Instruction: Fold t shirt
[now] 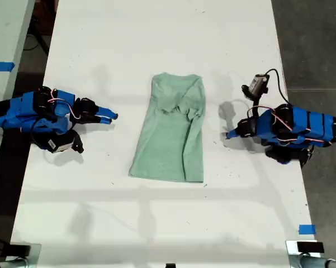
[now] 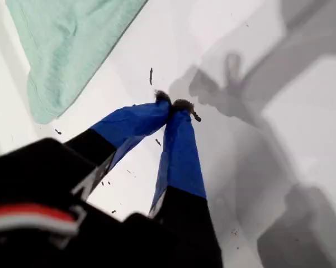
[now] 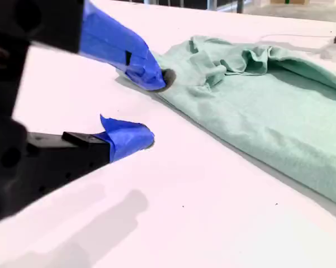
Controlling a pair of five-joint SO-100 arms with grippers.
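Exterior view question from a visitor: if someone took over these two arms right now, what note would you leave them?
My first gripper: shut on nothing, resting over the table on the exterior view's right, clear of the cloth.
My second gripper: open, holding nothing, on the exterior view's left, pointing at the collar end.
The t shirt: flat mid-table between the arms, collar away from the camera.
Done: it already looks folded lengthways into a narrow strip, bunched near the collar.
Left: probably a crosswise fold, hem towards collar.
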